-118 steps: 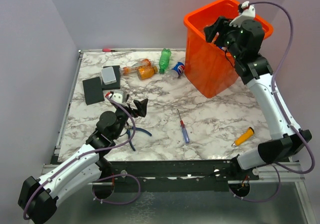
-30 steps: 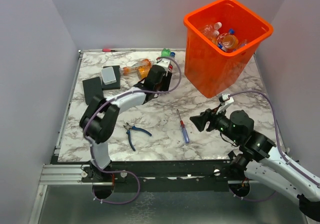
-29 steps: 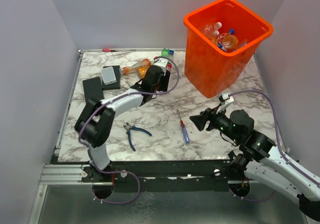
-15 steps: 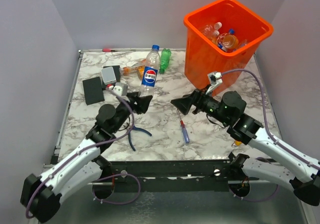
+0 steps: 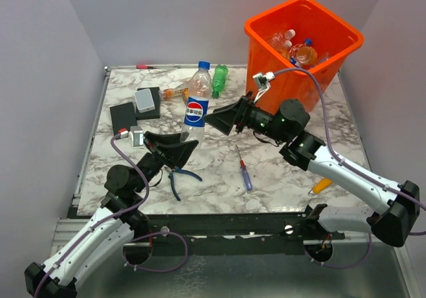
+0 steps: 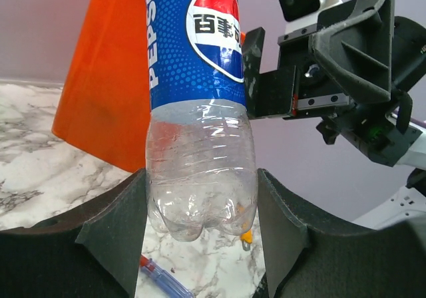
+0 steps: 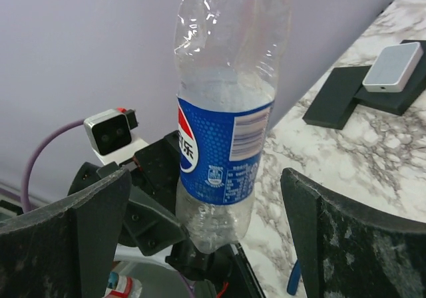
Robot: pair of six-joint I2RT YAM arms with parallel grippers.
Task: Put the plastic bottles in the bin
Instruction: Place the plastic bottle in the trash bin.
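Plastic bottles [image 5: 293,45] already lie in the tall bright-orange square plastic bin [image 5: 279,98] at the upper right of the overhead view. At least two more wait on the marble-patterned desk [image 5: 293,151] at upper centre: a green plastic bottle [image 5: 219,80] and, partly hidden, an orange plastic bottle [image 5: 172,92].

The one in hand is a clear plastic bottle with a blue label [image 5: 195,105]. It stands upright in the air, above the desk, left of centre in the overhead view and well apart from the bin. Our left fingers [image 5: 176,150] are clenched on its ribbed base, and the left wrist view shows a pad pressed against each side. Our right fingers [image 7: 339,225] are spread wide. In the right wrist view they stand on either side of the bottle at about label height, touching nothing.

We judge this to be a hand-over between the arms, with the pass not yet made. The next move calls for the right fingers to close squarely on the label band. The left fingers should let go only once that grip is firm. The thin wall will likely dent, so a gentle squeeze should do. Then we would carry the bottle over the bin's rim and release it.
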